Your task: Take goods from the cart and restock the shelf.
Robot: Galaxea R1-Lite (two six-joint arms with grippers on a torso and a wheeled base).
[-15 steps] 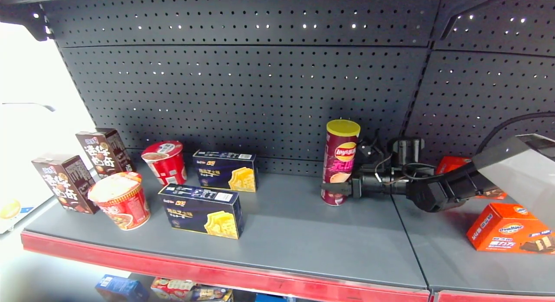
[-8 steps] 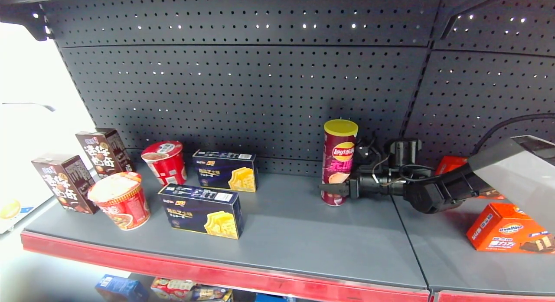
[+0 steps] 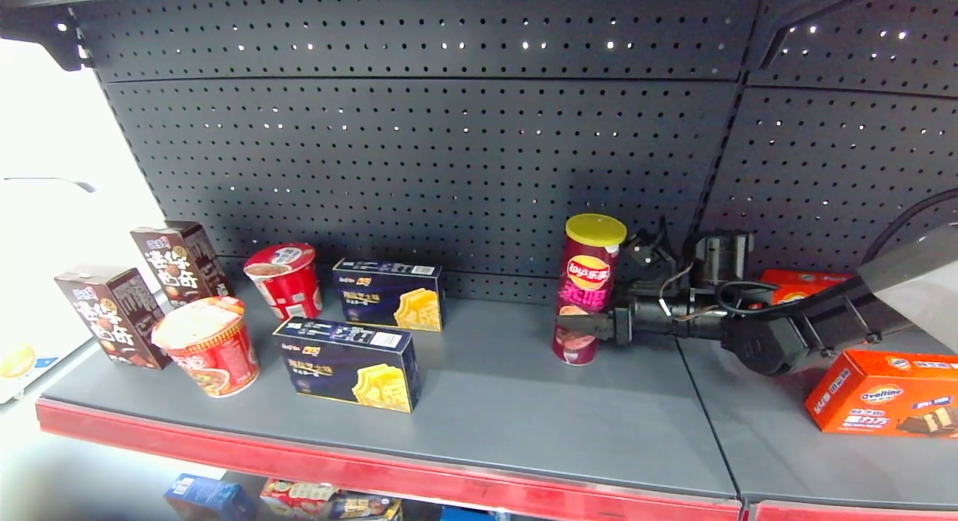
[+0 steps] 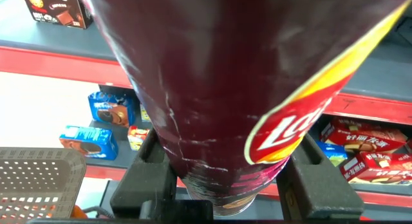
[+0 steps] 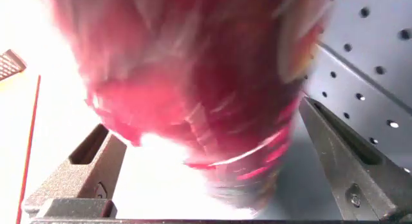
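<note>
So my right gripper [image 3: 587, 326] is open around the lower half of the chips can [image 3: 591, 281], one finger on each side of it. The can is over the grey shelf [image 3: 486, 401], close to the pegboard back panel [image 3: 412, 154]. It's tilted a little, with its yellow lid [image 3: 596, 229] leaning toward my right. Can't tell whether the base actually touches the shelf board or sits just off it.

My left gripper [image 4: 225, 179] is closed on a second chips can [image 4: 212, 89], same dark red kind, with both fingers pressed against its sides. Past it I can see lower shelves with blue packs [image 4: 87, 140] and red packages [image 4: 367, 159], plus a corner of a grey wire basket [image 4: 35, 182].

Other stuff on the shelf: two dark blue boxes [image 3: 348, 364] well to the left of the chips can, then two noodle cups [image 3: 209, 354], and two brown cartons [image 3: 112, 315] at the far left end. Orange boxes [image 3: 883, 401] sit on the next shelf section to my right, beside my right arm.
</note>
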